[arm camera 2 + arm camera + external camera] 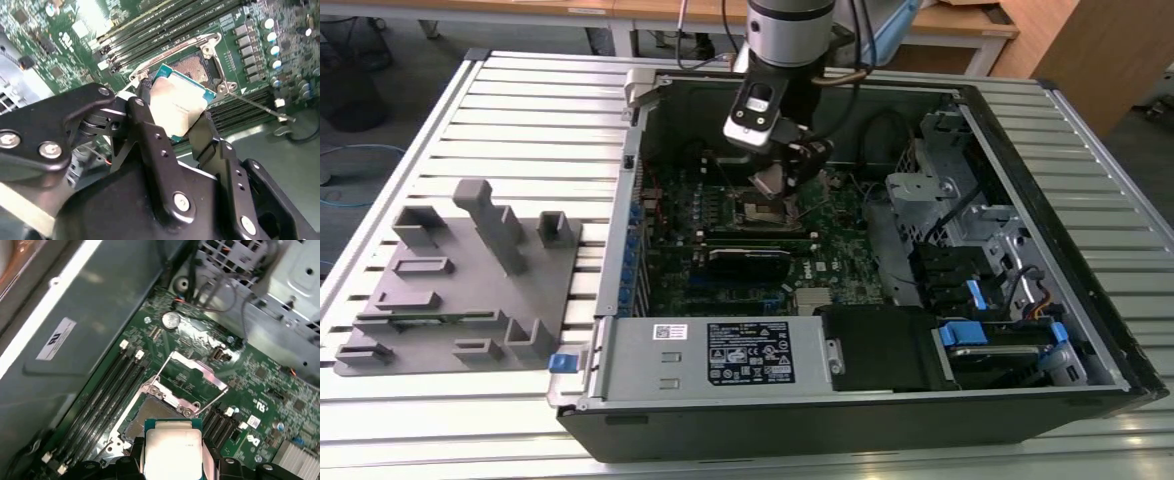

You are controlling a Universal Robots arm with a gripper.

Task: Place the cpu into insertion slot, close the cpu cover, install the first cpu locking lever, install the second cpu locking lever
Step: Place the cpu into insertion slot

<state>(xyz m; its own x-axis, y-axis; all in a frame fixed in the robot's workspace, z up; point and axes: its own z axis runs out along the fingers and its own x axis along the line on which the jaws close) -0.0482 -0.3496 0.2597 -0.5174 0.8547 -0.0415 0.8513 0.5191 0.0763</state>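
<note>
Pincer (174, 114) clamped on the cpu (172, 450) — chip tilted, insertion slot (199, 66) bare just beneath its tips, cpu cover (200, 369) open beyond.

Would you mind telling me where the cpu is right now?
In the second wrist view the cpu is clamped in the gripper, just above the insertion slot on the green board.

Open computer case (854, 445) lies flat on the slatted metal desk (520, 100). Grey moulded fixture (467, 280) sits on the desk just beside the case, at the exterior view's left. Labelled power supply (707, 355) occupies the case's near end. Coin battery (171, 319) and black memory slots (107, 390) sit on the green board (260, 375).
</note>
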